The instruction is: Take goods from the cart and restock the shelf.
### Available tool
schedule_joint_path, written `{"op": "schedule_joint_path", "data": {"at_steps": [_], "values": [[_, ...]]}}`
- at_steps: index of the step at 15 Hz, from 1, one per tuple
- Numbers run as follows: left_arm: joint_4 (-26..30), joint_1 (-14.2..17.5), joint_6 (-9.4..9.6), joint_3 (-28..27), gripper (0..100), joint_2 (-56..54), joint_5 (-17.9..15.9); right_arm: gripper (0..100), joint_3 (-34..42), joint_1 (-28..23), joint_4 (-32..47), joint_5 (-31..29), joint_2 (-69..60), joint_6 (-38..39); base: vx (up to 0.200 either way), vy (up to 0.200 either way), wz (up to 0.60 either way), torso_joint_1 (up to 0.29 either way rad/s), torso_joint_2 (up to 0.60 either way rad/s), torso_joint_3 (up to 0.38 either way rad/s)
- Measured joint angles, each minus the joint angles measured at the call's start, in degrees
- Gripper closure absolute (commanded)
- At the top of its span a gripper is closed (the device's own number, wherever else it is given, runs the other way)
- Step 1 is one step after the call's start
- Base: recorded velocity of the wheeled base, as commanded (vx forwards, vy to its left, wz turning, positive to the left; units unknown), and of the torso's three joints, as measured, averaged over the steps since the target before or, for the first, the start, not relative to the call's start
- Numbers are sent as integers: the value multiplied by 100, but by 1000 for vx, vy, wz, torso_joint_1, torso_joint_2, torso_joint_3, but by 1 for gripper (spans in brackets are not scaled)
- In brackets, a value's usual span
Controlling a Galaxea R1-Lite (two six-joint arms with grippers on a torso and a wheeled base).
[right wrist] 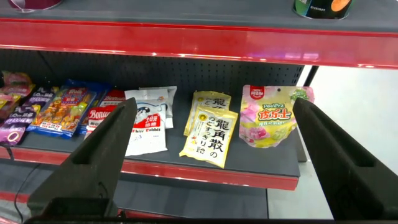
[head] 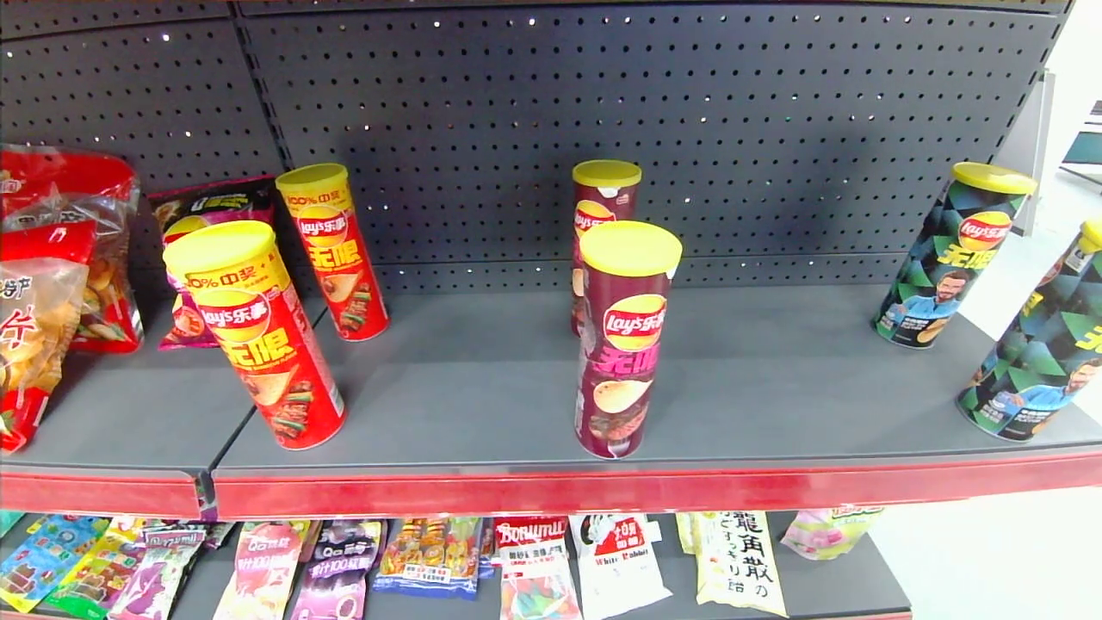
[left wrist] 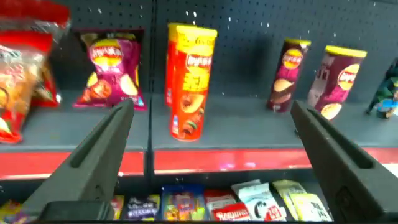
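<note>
The grey shelf board point(head: 482, 379) with a red front strip holds two red chip cans point(head: 254, 331) point(head: 331, 250), two maroon cans point(head: 627, 336) point(head: 603, 207) and two dark patterned cans point(head: 956, 254) point(head: 1046, 344), all upright with yellow lids. My left gripper point(left wrist: 211, 109) is open and holds nothing; it hangs in front of the shelf, level with the red strip, facing a red can point(left wrist: 189, 81) and the maroon cans point(left wrist: 339, 81). My right gripper point(right wrist: 214, 102) is open and holds nothing, lower down, facing the shelf below.
Snack bags point(head: 52, 258) and a purple chip bag point(head: 202, 215) crowd the shelf's left end. Free board lies between the can groups. The lower shelf point(right wrist: 249, 177) carries flat packets: a white bag point(right wrist: 148, 121), yellow bags point(right wrist: 208, 130), a pink-green bag point(right wrist: 272, 118). A pegboard point(head: 689, 129) backs the shelf.
</note>
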Motion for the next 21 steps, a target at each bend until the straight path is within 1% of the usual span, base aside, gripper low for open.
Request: {"op": "schedule_joint_path", "data": {"at_steps": [1, 2, 3, 4, 5, 6, 7, 8, 11, 19, 21], "values": [[-112, 0, 40, 289, 0, 0, -13, 0, 0, 0, 0, 0, 0, -2, 0, 0, 0, 0, 0, 0], [-224, 0, 163, 670, 0, 0, -18, 0, 0, 0, 0, 0, 0, 0, 0, 0, 0, 0, 0, 0], [-277, 0, 418, 1047, 0, 0, 11, 0, 0, 2, 0, 0, 0, 0, 0, 0, 0, 0, 0, 0], [-249, 0, 555, 1254, 0, 0, 22, 0, 0, 0, 0, 0, 0, 0, 0, 0, 0, 0, 0, 0], [-249, 0, 796, 1351, 0, 0, 78, 0, 0, 2, 0, 0, 0, 0, 0, 0, 0, 0, 0, 0], [-238, 0, 950, 1409, 0, 0, 206, 0, 0, 0, 0, 0, 0, 0, 0, 0, 0, 0, 0, 0], [-101, 0, 1052, 1436, 0, 0, 564, 0, 0, 0, 0, 0, 0, 0, 0, 0, 0, 0, 0, 0], [163, 2, 1098, 1452, 0, 0, 756, 0, 0, -2, -2, 0, 0, 0, 0, 0, 0, 0, 0, 0], [78, 2, 1091, 1462, 0, 0, 716, 0, 0, 0, 0, 0, 0, -2, 0, 0, 0, 0, 0, 0], [68, 2, 1087, 1467, 0, 0, 720, 0, 0, 2, 0, 101, 2, -38, 0, 0, 0, 0, 0, 0], [71, 2, 1087, 1467, 0, 0, 718, 0, 0, 162, 0, 102, 5, -35, 0, 0, 0, 0, 0, 0]]}}
